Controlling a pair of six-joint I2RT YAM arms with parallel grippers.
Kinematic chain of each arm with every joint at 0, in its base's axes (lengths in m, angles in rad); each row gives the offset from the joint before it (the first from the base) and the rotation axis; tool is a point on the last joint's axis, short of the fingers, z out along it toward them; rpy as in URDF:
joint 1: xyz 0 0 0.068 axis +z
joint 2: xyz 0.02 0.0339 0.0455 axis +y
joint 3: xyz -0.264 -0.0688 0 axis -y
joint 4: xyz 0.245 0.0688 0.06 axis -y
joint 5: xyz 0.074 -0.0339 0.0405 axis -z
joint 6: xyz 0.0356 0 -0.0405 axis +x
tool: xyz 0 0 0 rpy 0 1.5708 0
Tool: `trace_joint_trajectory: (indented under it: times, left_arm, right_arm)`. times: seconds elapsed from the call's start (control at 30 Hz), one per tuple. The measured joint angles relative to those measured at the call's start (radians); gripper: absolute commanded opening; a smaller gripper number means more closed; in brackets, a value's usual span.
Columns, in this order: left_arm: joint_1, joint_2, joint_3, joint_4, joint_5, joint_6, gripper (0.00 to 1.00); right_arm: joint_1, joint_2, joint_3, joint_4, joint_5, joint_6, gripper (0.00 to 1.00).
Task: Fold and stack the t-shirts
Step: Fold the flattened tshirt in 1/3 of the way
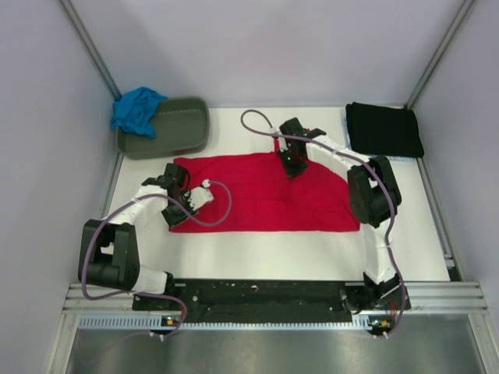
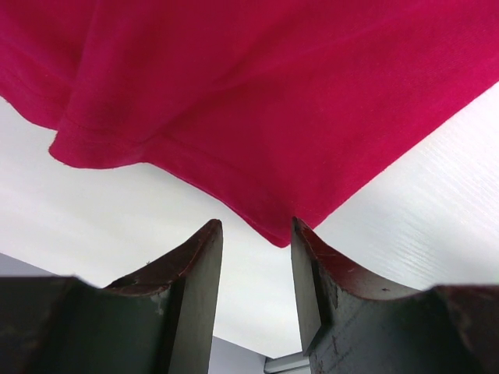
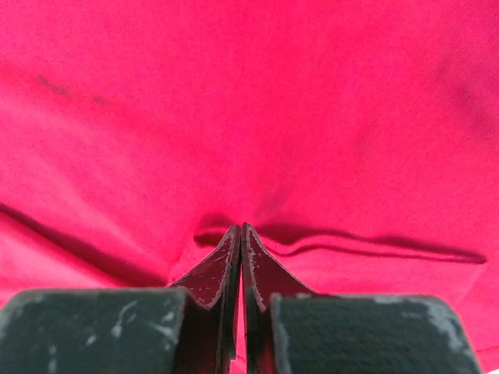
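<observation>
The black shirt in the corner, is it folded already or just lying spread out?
Folded: the black shirt is a neat compact rectangle, far smaller than the red shirt lying mid-table.

Looks like a robotics lab cell to me: white table (image 1: 257,249) boxed in by bare pale walls (image 1: 273,47), aluminium rail (image 1: 437,294) along the front, left arm (image 1: 109,253) and right arm (image 1: 374,199) bolted onto it.

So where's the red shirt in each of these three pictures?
Overhead: red shirt spread flat mid-table.
Left wrist: fills the top; a corner points down at the open left claw.
Right wrist: fills nearly the whole picture; the shut right claw pinches a crease.
Shared landmark: white table, seen overhead and from the left wrist; the right shows only cloth.
</observation>
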Motion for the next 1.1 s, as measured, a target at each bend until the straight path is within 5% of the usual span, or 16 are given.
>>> trace_joint_trajectory:
  times: [0.07,0.2,0.43,0.53,0.57,0.8,1.1]
  left_arm:
    - [0.0,0.0,0.0,-0.005,0.0,0.0,0.45]
    - [0.0,-0.014,0.0,-0.021,0.007,0.005,0.47]
    - [0.0,-0.083,-0.001,-0.055,0.071,0.063,0.54]
    - [-0.001,-0.084,-0.001,-0.093,0.12,0.103,0.61]
    - [-0.002,-0.084,-0.001,-0.111,0.139,0.114,0.61]
    - [-0.026,-0.084,-0.057,-0.119,0.175,0.159,0.61]
    - [-0.028,-0.081,-0.145,0.013,0.105,0.167,0.46]
  right_arm:
    - [0.0,0.01,0.055,0.013,0.011,0.0,0.0]
    - [-0.001,-0.027,0.059,0.043,0.061,0.002,0.28]
    - [-0.109,-0.444,-0.374,0.058,0.126,0.108,0.48]
    - [-0.219,-0.697,-0.556,0.066,0.158,0.192,0.96]
    - [-0.243,-0.758,-0.597,0.064,0.174,0.224,0.99]
    - [-0.311,-1.035,-0.837,0.031,0.213,0.446,0.96]
    - [-0.454,-0.957,-0.983,0.045,0.151,0.683,0.71]
